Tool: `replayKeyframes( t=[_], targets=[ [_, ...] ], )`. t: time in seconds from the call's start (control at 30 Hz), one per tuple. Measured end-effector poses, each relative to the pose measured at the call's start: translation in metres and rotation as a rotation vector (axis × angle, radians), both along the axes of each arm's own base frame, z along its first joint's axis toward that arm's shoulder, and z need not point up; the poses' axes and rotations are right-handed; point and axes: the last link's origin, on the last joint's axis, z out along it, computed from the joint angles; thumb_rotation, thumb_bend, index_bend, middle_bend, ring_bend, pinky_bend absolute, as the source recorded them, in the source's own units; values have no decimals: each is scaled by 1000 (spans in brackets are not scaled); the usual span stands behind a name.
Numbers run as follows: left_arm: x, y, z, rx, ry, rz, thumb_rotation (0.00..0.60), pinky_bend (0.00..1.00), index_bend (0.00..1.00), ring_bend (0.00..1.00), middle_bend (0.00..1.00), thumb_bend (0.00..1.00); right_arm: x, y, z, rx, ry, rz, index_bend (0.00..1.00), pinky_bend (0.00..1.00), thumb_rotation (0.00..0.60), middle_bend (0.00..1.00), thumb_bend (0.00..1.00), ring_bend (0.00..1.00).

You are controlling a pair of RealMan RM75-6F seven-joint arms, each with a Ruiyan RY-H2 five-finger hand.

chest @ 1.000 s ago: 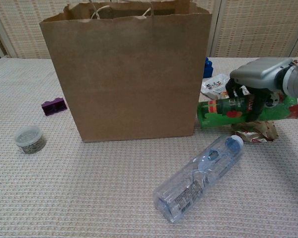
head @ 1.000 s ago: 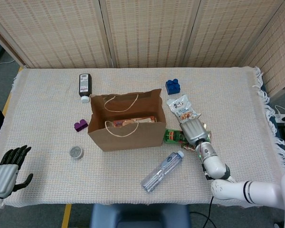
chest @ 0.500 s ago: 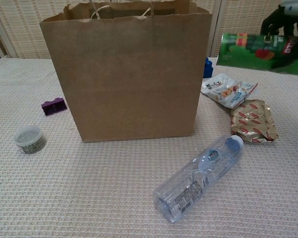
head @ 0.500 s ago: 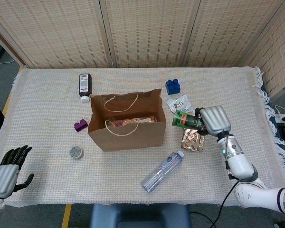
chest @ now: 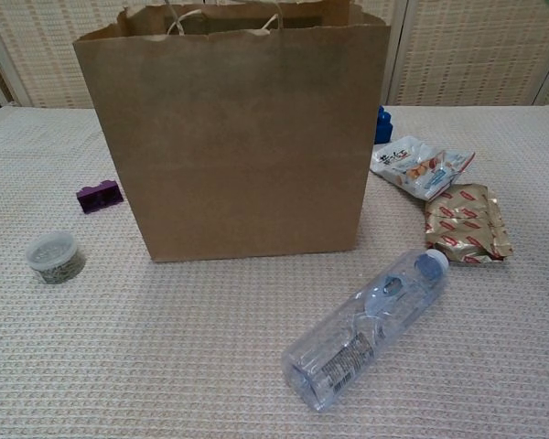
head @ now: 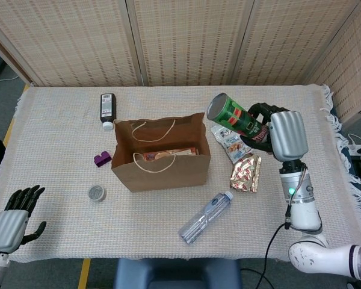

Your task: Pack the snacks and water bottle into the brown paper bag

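Observation:
My right hand [head: 283,133] grips a green snack can [head: 231,117], held tilted in the air just right of the brown paper bag [head: 161,153] [chest: 238,137]. The bag stands open with an orange snack pack [head: 168,155] inside. A white snack pouch [head: 228,142] [chest: 419,165] and a gold-red foil packet [head: 246,174] [chest: 467,222] lie right of the bag. The clear water bottle [head: 206,217] [chest: 368,327] lies on its side in front of the bag. My left hand [head: 13,215] hangs open at the table's near left corner. The chest view shows neither hand.
A dark bottle [head: 107,109] lies behind the bag on the left. A blue block [head: 218,109] sits at the back, a purple block [head: 101,159] [chest: 99,195] left of the bag, and a small round tub [head: 96,193] [chest: 55,256] nearer me.
My right hand has lifted the green can off the table, up and toward the bag's top, out of the chest view. The foil packet under it is uncovered. The left hand barely moved.

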Motion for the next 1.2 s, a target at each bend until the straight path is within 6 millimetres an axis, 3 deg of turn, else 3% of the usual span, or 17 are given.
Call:
replayKeyframes(
  t=[0.2, 0.4, 0.67, 1.0, 1.13, 1.2],
  targets=[
    [-1, 0, 4, 10, -15, 2, 600, 44, 0, 0, 0, 368, 62, 6, -24, -43, -141, 103, 606, 739, 600, 583, 325, 674],
    [-2, -1, 9, 19, -34, 5, 600, 44, 0, 0, 0, 368, 98, 7, -55, -64, -184, 143, 606, 739, 600, 583, 325, 670],
    [-4, 0, 10, 14, -47, 12, 600, 44, 0, 0, 0, 366, 114, -4, -81, -144, -130, 169, 599, 739, 600, 583, 324, 662],
    [-4, -1, 9, 6, -50, 14, 600, 44, 0, 0, 0, 367, 122, -12, -126, -119, -62, 179, 539, 719, 600, 583, 325, 633],
    [-5, 0, 10, 6, -55, 16, 600, 44, 0, 0, 0, 368, 120, -15, -139, -103, -21, 159, 463, 656, 600, 578, 319, 570],
    [-4, 0, 9, 2, -55, 12, 600, 44, 0, 0, 0, 368, 118, -16, -143, -89, -6, 142, 335, 559, 600, 507, 261, 458]
  ],
)
